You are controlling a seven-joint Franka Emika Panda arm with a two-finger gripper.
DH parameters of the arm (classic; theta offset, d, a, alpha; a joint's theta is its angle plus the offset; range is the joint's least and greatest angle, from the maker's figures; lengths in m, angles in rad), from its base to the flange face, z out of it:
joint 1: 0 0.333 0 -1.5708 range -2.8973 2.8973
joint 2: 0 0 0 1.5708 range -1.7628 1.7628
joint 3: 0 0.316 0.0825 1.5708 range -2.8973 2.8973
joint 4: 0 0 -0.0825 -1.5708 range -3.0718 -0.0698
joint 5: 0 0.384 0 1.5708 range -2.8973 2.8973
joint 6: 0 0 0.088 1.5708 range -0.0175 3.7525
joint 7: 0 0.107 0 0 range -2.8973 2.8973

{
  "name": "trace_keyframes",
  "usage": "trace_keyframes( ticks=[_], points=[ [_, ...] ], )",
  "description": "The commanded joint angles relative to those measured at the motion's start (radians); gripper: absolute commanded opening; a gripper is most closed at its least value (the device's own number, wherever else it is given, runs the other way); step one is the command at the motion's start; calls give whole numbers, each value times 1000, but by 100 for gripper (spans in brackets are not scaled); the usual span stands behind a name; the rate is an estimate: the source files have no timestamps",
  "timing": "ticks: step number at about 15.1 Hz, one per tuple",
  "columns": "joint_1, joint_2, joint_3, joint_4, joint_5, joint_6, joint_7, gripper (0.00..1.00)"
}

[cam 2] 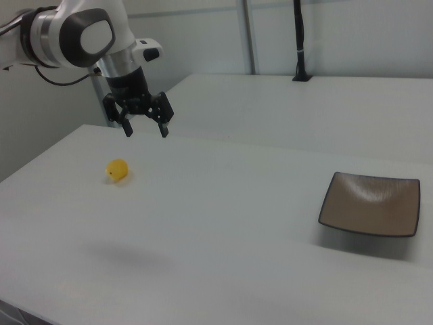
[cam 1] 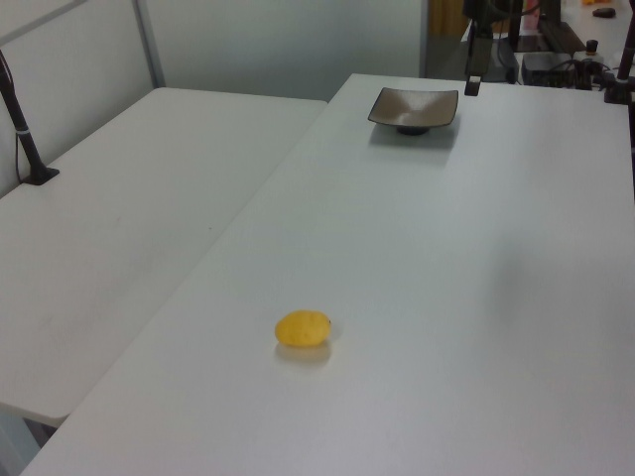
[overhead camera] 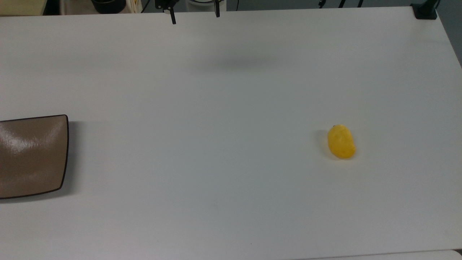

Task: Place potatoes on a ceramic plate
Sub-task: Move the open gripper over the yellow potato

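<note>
A small yellow potato [overhead camera: 341, 142] lies alone on the white table, at the top view's right; it also shows as the potato [cam 1: 303, 328] in the left view and the potato [cam 2: 118, 169] in the right view. The tan-brown ceramic plate [overhead camera: 32, 155] sits at the top view's left edge, cut off by the frame; the plate [cam 1: 415, 106] is at the far end in the left view, and the plate [cam 2: 370, 203] at the right view's right. My gripper [cam 2: 145, 128] hangs open and empty high above the table; the gripper [overhead camera: 195, 15] peeks in at the top view's upper edge.
A second white table [cam 1: 129, 218] adjoins on the left view's left, with a black pole [cam 1: 22, 119] clamped to it. A black clamp [overhead camera: 425, 11] sits on the table's corner at the top view's upper right. Dark equipment [cam 1: 556, 50] stands behind the plate.
</note>
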Motion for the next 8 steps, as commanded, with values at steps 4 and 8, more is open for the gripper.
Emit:
trace_keyframes(
  ticks=[4, 8],
  points=[
    [-70, 76, 138, 114, 43, -76, 115, 100],
    [-61, 194, 210, 243, 29, -97, 223, 100]
  ],
)
